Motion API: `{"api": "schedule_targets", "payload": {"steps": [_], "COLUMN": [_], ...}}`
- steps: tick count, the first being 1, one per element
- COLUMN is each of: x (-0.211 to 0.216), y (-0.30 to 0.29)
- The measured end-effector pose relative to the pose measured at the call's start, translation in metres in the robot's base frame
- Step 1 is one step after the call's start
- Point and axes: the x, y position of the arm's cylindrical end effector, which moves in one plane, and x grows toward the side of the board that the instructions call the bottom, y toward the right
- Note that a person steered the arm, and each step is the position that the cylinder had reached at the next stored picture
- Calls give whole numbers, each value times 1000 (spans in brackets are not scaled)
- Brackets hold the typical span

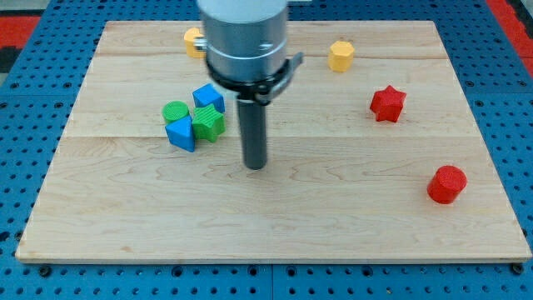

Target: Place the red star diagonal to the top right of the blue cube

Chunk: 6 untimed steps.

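Note:
The red star (pixel 387 103) lies at the view's right, in the upper half of the wooden board (pixel 333 208). The blue cube (pixel 208 98) sits left of centre in a tight cluster with a green cylinder (pixel 175 112), a green star (pixel 208 124) and a blue triangular block (pixel 181 134). My tip (pixel 255 165) rests on the board near the centre, just right of and below the cluster, touching no block. The red star is far to the tip's right and a little higher.
A red cylinder (pixel 447 184) stands at the lower right. A yellow hexagonal block (pixel 341 56) lies near the top edge. Another yellow block (pixel 194 40) is partly hidden behind the arm's body at the top. A blue pegboard surrounds the board.

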Motion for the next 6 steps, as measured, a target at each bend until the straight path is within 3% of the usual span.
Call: {"api": "schedule_targets", "payload": {"steps": [1,3,6], "x": [-9,-56,-75], "y": [95,145,252]}}
